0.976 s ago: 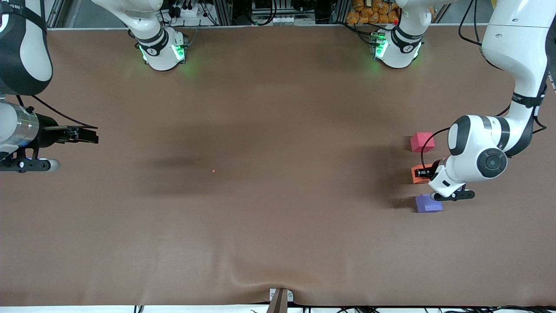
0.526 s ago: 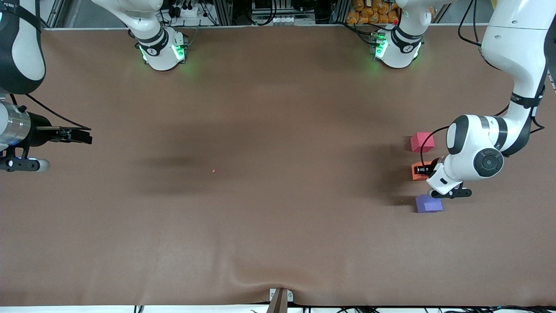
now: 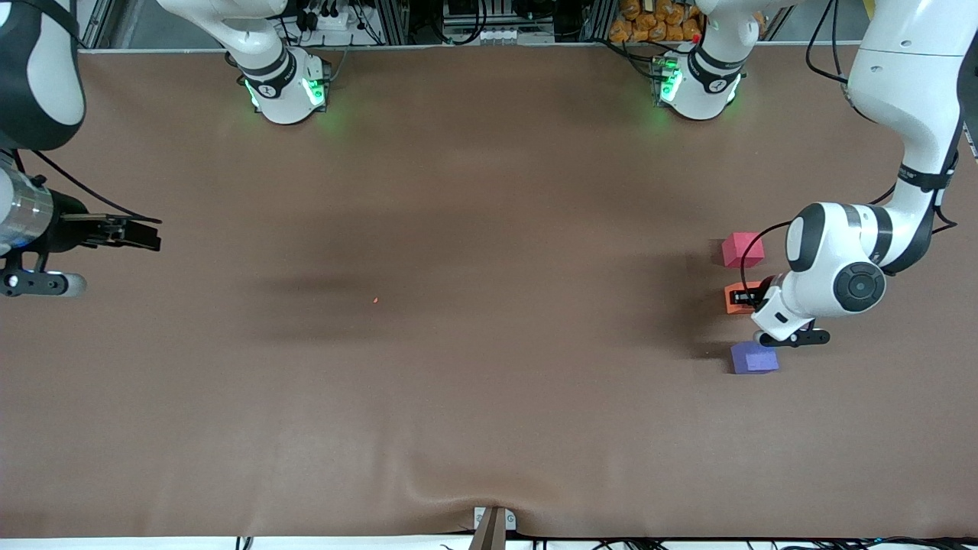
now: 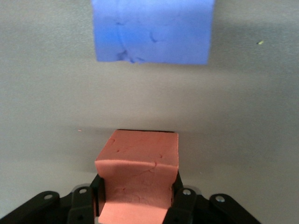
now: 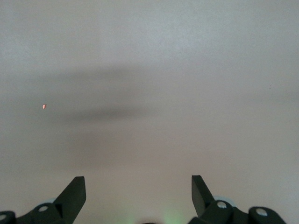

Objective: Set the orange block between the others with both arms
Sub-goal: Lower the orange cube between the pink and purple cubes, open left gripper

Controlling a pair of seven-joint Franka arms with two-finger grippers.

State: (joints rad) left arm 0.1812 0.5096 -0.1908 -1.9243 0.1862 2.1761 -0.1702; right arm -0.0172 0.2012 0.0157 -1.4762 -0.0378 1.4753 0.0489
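Even, bright overhead light; soft blurred arm shadows fall on the brown bench point(image 3: 489, 397); wrist views look paler and washed out.

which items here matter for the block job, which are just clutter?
In play:
- small matte orange cube, gripped in the left pincer
- pinkish-red cube
- purple cube
- right pincer, open, waiting

Just lying about:
- tiny orange crumb on the brown table cover
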